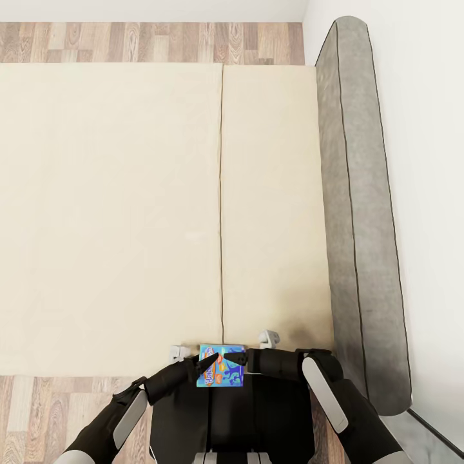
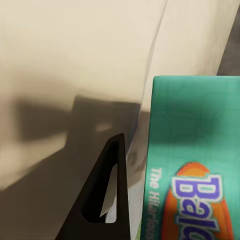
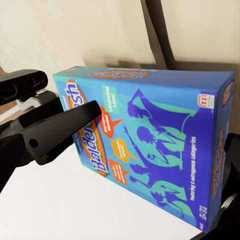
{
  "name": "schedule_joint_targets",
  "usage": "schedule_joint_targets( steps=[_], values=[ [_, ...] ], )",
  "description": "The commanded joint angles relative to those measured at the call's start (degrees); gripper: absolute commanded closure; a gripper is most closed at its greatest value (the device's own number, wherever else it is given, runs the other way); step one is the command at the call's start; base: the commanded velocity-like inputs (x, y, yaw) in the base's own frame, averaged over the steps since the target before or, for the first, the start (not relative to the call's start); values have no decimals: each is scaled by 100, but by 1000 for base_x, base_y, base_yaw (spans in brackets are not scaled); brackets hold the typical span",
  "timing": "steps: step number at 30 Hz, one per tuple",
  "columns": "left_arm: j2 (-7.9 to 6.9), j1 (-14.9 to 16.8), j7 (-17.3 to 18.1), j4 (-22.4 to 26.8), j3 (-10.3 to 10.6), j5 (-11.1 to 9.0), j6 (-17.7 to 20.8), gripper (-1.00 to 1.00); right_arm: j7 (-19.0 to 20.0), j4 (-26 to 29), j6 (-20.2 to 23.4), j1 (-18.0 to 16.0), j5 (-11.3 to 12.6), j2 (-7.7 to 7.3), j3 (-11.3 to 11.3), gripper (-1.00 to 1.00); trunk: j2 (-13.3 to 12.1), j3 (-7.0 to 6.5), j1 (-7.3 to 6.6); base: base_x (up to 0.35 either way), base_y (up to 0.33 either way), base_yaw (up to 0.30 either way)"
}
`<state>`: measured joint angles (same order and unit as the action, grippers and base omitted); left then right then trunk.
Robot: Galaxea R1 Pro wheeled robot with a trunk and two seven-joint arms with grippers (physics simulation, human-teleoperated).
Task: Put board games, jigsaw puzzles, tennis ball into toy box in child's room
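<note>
Presently we are holding the blue board game (image 1: 221,365) close in front of our trunk, between the two arms, just off the near edge of the bed (image 1: 129,212); the left end effector (image 3: 145,150) is closing on it, one dark finger (image 3: 60,127) lying across the printed lid, so we are judging this a pinch across the box; the right end effector (image 2: 125,190) is sitting just at the box's other side, one finger (image 2: 102,192) showing, and we cannot tell how far it is open or whether it is touching the box.

To carry well, we are thinking it best to keep the box tight against the left pads, level and near the trunk while the base is turning away from the bed, letting the right end effector steady the free edge so the thin box is not twisting out.

No container is showing at this moment; the mattress ahead of the end effectors is looking bare.
</note>
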<state>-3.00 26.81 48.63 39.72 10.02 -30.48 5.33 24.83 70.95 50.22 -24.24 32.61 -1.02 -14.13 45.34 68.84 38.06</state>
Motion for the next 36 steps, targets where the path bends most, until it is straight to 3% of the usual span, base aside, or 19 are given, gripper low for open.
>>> schedule_joint_targets(
  steps=[1,16,20,27,36],
  values=[
    [-9,0,-373,-8,24,-10,47,100,22,4,14,-2,-18,-3,-3,-100,4,3,2,0,0,0],
    [-66,-52,70,75,-31,-12,11,100,8,8,-14,-8,-50,-39,28,-100,4,3,2,0,0,0],
    [-83,-63,172,86,-47,-24,5,100,0,10,-28,-9,-55,-44,104,-100,4,3,2,0,0,0],
    [-167,-75,658,93,-80,-62,-10,100,-2,77,-37,-7,-75,-47,245,-100,4,3,2,0,0,0],
    [-210,-79,840,92,-92,-76,-13,100,-11,223,-38,2,-89,-57,280,-100,4,3,2,0,0,0]
  ],
)
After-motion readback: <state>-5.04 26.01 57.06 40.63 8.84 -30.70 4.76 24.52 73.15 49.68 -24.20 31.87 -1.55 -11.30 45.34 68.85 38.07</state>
